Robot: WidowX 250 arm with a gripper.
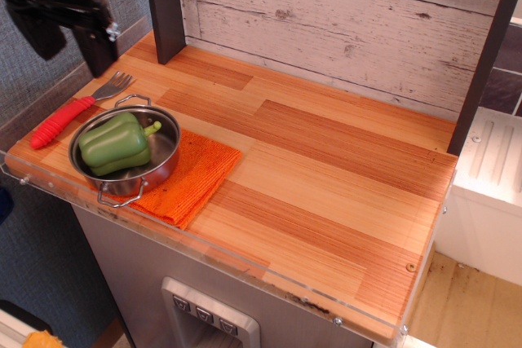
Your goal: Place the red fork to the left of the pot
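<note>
The red fork (64, 121) lies flat on the wooden counter at its left end, handle toward the front left and silver tines toward the back, just left of the pot. The pot (126, 152) is a small shiny steel pot with wire loop handles, holding a green bell pepper (116, 143). It rests on an orange cloth (192, 174). My gripper (72, 45) is black, raised above the counter's back left corner, clear of the fork. Its two fingers stand apart and hold nothing.
A dark post (165, 7) stands at the back left against a whitewashed plank wall (342, 14). A clear plastic lip (245, 260) runs along the counter's front edge. A white unit (493, 193) sits to the right.
</note>
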